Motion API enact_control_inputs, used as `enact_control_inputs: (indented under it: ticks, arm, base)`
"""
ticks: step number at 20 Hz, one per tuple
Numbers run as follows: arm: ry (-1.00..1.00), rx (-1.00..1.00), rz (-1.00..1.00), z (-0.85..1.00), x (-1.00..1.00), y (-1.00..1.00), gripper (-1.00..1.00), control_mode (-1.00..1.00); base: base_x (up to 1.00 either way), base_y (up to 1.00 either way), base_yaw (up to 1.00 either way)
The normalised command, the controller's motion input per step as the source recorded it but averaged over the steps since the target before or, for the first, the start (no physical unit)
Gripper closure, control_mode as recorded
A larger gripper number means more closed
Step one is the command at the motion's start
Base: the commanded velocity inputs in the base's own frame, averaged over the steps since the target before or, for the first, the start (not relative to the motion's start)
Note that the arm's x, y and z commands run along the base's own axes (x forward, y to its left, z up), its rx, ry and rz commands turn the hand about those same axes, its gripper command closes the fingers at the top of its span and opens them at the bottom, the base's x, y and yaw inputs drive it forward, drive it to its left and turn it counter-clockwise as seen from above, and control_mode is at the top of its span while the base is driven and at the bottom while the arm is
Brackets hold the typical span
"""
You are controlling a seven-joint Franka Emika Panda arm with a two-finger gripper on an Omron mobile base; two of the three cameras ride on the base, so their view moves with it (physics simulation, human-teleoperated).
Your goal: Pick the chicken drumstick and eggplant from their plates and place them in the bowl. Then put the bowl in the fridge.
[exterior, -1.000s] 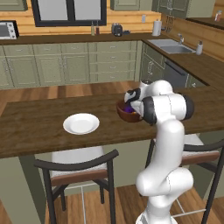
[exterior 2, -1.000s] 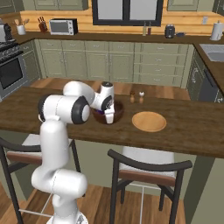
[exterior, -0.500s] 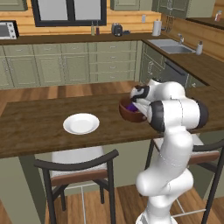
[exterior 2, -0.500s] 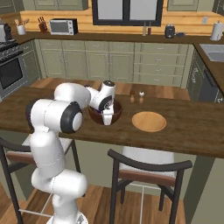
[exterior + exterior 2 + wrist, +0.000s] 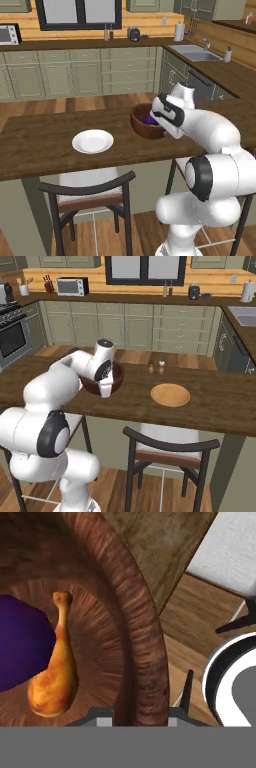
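- The arm has swung over the last second; elbow now low and forward in the base views, with the end effector (image 5: 105, 387) brought down at the bowl (image 5: 146, 128) rim on the counter's near-edge side.
- End effector is clenched on the bowl's thick rim: in the hand view the rim (image 5: 145, 662) runs straight down between the two finger tips.
- Bowl is over the counter (image 5: 40, 145), between the white plate (image 5: 93, 141) and the tan plate (image 5: 170, 394); I see a shift in its place against the earlier pictures.
- Chicken drumstick (image 5: 54, 679) lies inside the bowl, thick end toward the camera; eggplant (image 5: 20, 644) is just beside it, touching or nearly so.
- Both plates are bare.
- My read: the loading step is done, the grip on the bowl is set. What remains is the rest of the lift and the carry to the fridge.
- Risk, I judge: a one-sided rim hold may let the bowl tip.
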Motion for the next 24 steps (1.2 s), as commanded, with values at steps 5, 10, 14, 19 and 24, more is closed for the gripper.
enact_control_inputs:
  ticks: [5, 10, 14, 19, 24]
  arm:
    - [0.00, -0.02, 0.00, 0.40, -1.00, 0.69, 1.00, -1.00]
    - [0.00, -0.02, -0.12, 0.24, -0.94, 0.26, 1.00, -1.00]
    - [0.00, -0.02, -0.17, 0.14, -1.00, 0.00, 1.00, -1.00]
    - [0.02, -0.06, -0.17, 0.19, -0.92, -0.01, 1.00, -1.00]
    - [0.01, -0.02, -0.14, 0.02, -0.95, -0.01, 1.00, -1.00]
  base:
    - [0.00, 0.00, 0.00]
    - [0.00, 0.00, 0.00]
    - [0.00, 0.00, 0.00]
    - [0.00, 0.00, 0.00]
    - [0.00, 0.00, 0.00]
